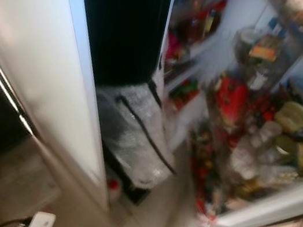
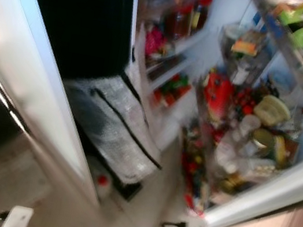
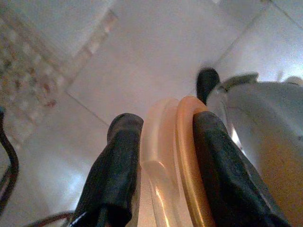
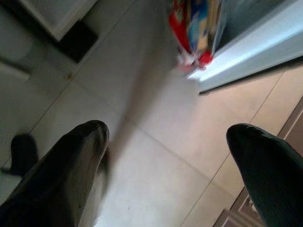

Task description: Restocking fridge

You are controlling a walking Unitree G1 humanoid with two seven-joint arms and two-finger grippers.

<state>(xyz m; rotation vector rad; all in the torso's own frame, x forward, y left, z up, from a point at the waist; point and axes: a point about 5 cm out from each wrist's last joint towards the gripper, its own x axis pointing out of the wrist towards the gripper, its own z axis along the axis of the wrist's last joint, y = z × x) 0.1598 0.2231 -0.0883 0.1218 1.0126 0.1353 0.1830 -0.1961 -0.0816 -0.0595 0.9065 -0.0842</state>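
Fridge (image 1: 223,38): I see it open, blurred; its shelves and door racks are packed with jars and bottles.
Bag (image 1: 136,131): silver, padded, on the floor by the fridge's lower edge.
Left hand (image 3: 163,156): clamped on a clear and orange ring (image 3: 175,156), low over the floor (image 3: 142,56).
Right hand (image 4: 165,151): fingers wide apart, holding nothing, over the floor near the fridge door's bottom corner.

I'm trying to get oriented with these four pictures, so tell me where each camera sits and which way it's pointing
Left eye: head, looking down into the open fridge; silver bag at its foot.
Right eye: same scene, shifted.
Left wrist: along the left gripper at floor tiles; fingers clamp a translucent orange-rimmed object.
Right wrist: along the right gripper, fingers apart, at the floor.
Shared: right wrist and eyes show the fridge's white door edge.
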